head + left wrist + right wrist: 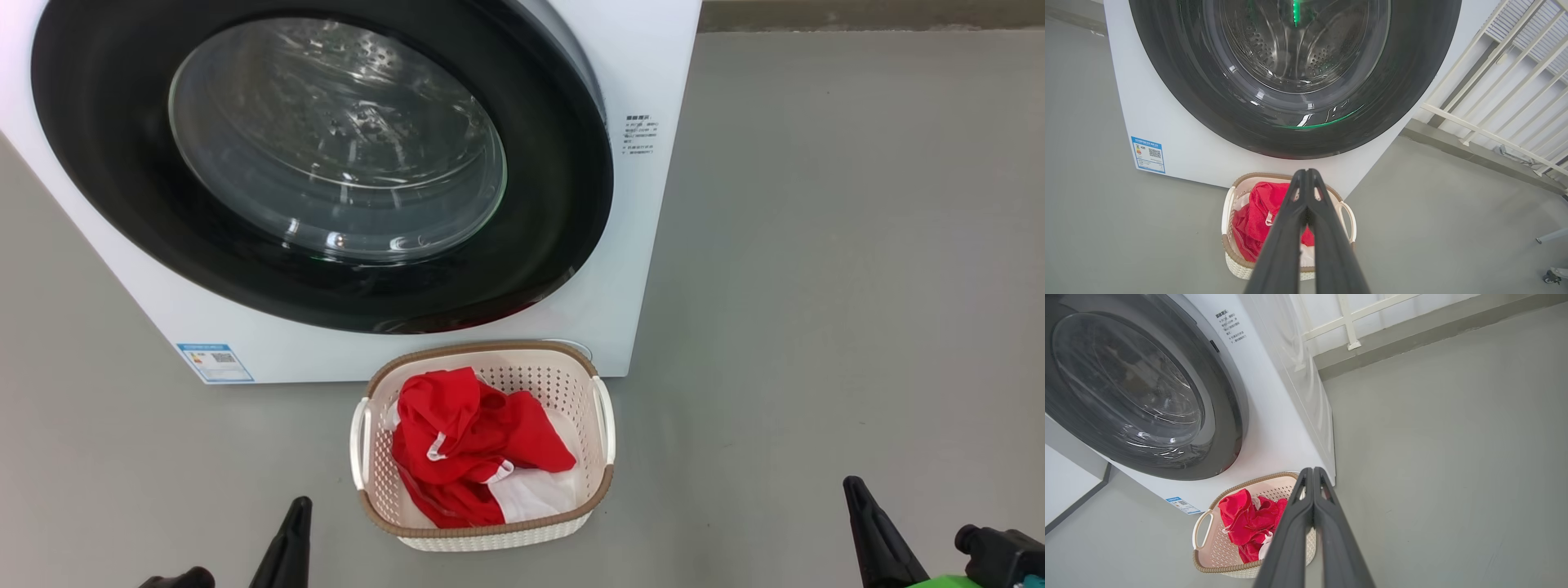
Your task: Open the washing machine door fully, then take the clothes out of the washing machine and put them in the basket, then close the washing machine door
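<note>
The white washing machine (629,245) stands ahead with its black-rimmed glass door (335,147) closed against its front; the door (1298,61) and machine (1274,416) show in both wrist views too. On the floor in front sits the cream basket (482,527) holding the red and white clothes (469,445). The same basket (1231,261) and clothes (1253,220) lie beyond my left gripper (1306,171), which is shut and empty. My right gripper (1312,469) is also shut and empty, to the right of the basket (1224,567) and clothes (1245,522). Both grippers, left (300,502) and right (851,483), hang low, either side of the basket.
Grey floor (857,286) stretches to the right of the machine. A white railing (1494,102) and a low ledge run behind on the right. A blue sticker (214,362) marks the machine's lower left corner.
</note>
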Available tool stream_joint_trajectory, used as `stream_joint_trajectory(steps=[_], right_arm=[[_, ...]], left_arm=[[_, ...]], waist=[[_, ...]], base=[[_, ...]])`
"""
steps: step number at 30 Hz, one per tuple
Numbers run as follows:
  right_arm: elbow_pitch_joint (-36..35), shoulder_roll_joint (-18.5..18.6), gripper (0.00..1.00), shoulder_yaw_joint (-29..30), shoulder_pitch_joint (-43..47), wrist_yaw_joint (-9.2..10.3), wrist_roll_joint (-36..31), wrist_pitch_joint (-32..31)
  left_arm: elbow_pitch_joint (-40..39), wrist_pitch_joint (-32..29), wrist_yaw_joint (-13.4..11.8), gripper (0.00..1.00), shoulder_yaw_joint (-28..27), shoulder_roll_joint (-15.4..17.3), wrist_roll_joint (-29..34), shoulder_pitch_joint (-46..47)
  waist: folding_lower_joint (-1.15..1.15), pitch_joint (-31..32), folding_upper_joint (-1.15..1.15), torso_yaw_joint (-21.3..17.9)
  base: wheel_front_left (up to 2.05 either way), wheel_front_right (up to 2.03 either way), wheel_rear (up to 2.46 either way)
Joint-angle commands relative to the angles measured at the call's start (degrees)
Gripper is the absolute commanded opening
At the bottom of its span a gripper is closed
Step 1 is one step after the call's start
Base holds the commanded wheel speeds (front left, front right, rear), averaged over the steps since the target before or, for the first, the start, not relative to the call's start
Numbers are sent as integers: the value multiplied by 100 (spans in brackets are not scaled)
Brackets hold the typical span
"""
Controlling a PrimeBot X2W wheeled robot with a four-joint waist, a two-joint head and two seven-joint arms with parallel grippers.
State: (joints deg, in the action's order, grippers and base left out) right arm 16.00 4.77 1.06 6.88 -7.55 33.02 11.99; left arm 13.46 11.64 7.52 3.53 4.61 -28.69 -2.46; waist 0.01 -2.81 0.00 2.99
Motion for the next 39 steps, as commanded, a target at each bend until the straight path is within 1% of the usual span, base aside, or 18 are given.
stream_joint_trajectory(steps=[1,16,39], right_arm=[[-122,44,0,29,-189,1,229,-44],[-134,28,0,80,-357,2,1117,-297],[-152,-4,0,165,-588,3,2325,-655]], left_arm=[[-97,-27,-1,0,-90,74,-178,127],[-76,-263,-1,0,-184,69,-1155,238],[-48,-603,-2,0,-335,47,-2478,387]], waist=[[-1,4,0,-5],[-1,43,0,-50],[-1,97,0,-111]], base=[[0,0,0],[0,0,0],[0,0,0]])
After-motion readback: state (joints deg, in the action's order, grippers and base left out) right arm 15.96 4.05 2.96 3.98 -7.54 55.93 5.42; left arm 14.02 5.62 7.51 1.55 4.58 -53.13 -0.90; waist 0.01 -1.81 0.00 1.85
